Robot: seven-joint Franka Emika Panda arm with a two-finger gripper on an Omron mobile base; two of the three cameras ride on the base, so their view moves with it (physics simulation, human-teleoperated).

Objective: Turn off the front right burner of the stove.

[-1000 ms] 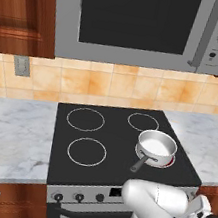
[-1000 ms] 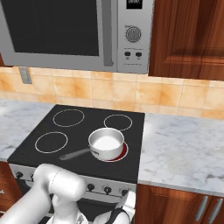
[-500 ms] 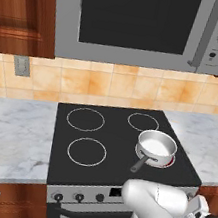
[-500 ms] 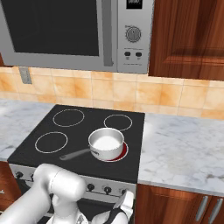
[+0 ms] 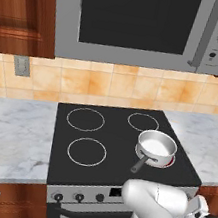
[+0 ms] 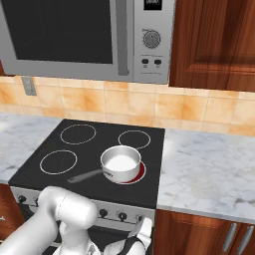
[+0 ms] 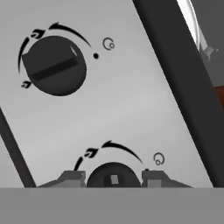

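In the hand view the gripper (image 7: pixel 113 177) sits at 6 o'clock, hard against the stove's silver panel (image 7: pixel 127 109). Its two fingertips (image 7: pixel 72 177) flank a black knob (image 7: pixel 113 175), one on each side, right at the knob's edges. Whether they are actually pinching the knob or only bracketing it, I cannot tell. A second knob (image 7: pixel 54 65) lies at 10 o'clock on the same panel, its ridge tilted, with arrow marks curving round it. A dark band, the cooktop's edge, runs from 12 to 4 o'clock.

From the right base view, the gripper (image 6: pixel 139 238) is low at 6 o'clock, up at the panel's right end below the pan (image 6: pixel 120 164). The white arm (image 6: pixel 67 214) bulks up at 7 o'clock.

The stove (image 6: pixel 47 147) is black glass with four rings. The burner (image 6: pixel 138 173) at front right glows red, showing as a crescent at the pan's 4 o'clock side. The steel pan sits on it, handle pointing toward 8 o'clock. In the left base view the same red glow (image 5: pixel 169 163) peeks from under the pan (image 5: pixel 155 146) at its 4 o'clock edge, and three knobs line the panel (image 5: pixel 90 195) at 7 o'clock.

Grey marble counter (image 6: pixel 209 167) runs to both sides of the stove. Behind it, tan tile backsplash (image 6: pixel 149 103) with an outlet (image 5: pixel 21 65) at 9 o'clock. A silver microwave (image 5: pixel 141 23) hangs above, wood cabinets (image 6: pixel 214 45) beside it.
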